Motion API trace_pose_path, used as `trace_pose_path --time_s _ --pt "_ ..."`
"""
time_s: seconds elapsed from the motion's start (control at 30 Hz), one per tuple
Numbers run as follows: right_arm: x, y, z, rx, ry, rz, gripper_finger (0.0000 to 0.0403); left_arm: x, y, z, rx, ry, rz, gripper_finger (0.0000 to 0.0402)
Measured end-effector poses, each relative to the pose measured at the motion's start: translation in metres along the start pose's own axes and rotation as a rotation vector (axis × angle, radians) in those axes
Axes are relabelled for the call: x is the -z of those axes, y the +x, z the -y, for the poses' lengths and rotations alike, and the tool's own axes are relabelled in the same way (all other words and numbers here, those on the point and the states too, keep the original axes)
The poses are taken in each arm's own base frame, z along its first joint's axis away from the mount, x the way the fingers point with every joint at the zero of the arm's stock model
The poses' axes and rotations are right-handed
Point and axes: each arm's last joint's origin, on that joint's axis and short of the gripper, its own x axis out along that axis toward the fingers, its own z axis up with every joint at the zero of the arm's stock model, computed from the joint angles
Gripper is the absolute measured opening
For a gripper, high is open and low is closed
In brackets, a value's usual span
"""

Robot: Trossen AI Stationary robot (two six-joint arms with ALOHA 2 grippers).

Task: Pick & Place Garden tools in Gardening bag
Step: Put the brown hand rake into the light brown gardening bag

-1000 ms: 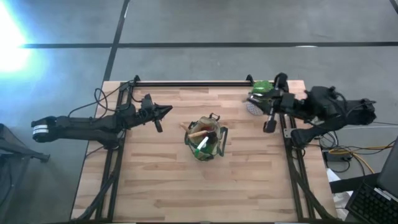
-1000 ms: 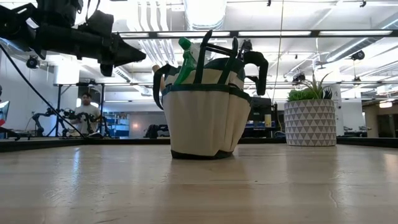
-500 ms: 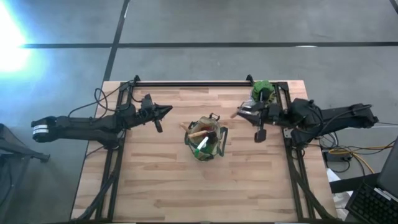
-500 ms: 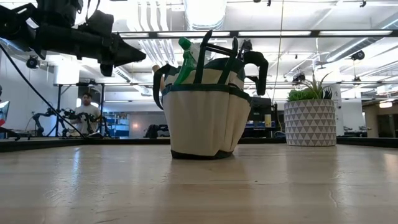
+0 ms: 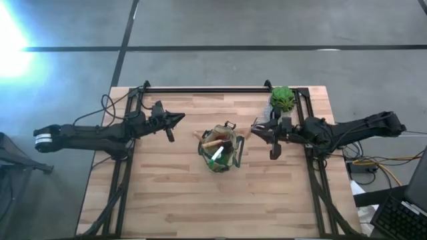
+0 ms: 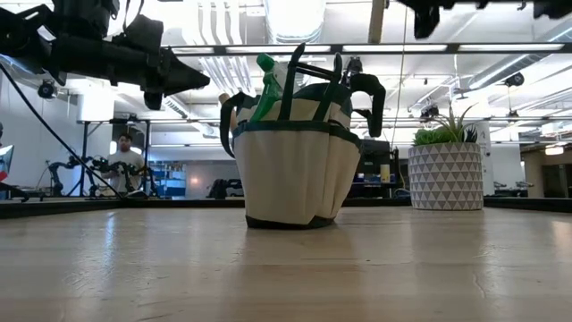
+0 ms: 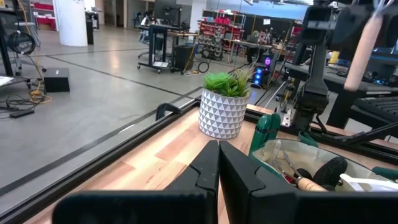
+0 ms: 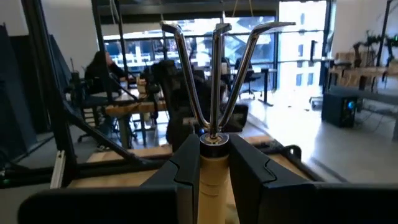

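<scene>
gardening bag (image 5: 221, 151): your landmark. it stands upright near the middle of the table (image 5: 180, 207), already stocked; a green spray bottle (image 6: 269, 82), dark handles and a wooden-handled tool (image 7: 309, 183) show above its rim.

right gripper (image 8: 213, 160): clenched on the pale wooden handle of a three-pronged hand fork (image 8: 215, 68), prongs pointing out ahead of the fingers. it hangs in the air just right of the bag, above rim height.

left gripper (image 7: 218, 163): fingers closed together, holding nothing you can see; it waits raised, left of the bag.

potted plant (image 5: 282, 99): beyond the bag toward the table's far right corner; not part of the load.

step in hand, as judged: you are carrying the fork toward the bag, not yet over it.

next move calls for: bring the fork over the bag's mouth, find a gap among the tools already standing there, clear the green handles, lower it, then let go.
</scene>
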Motion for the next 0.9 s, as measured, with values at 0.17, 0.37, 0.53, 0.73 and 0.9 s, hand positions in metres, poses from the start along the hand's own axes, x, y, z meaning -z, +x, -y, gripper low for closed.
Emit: trace_pose_path --time_s 0.17,0.37,0.53,0.73,0.9 --pt "0.025 -0.007 0.0 -0.015 0.048 0.018 0.0046 0.0 0.0 0.0 0.0 0.0 0.0 0.0014" --pt "0.049 -0.013 -0.001 -0.022 0.074 0.073 0.0046 0.0 0.0 0.0 0.0 0.0 0.0 0.0014" --pt "0.067 -0.012 0.0 -0.025 0.082 0.099 0.0046 0.0 0.0 0.0 0.0 0.0 0.0 0.0014" --pt "0.086 0.001 -0.003 -0.013 0.067 0.049 0.0046 0.0 0.0 0.0 0.0 0.0 0.0 0.0014" --pt "0.098 0.009 -0.003 0.04 0.082 0.044 0.0046 0.0 0.0 0.0 0.0 0.0 0.0 0.0014"
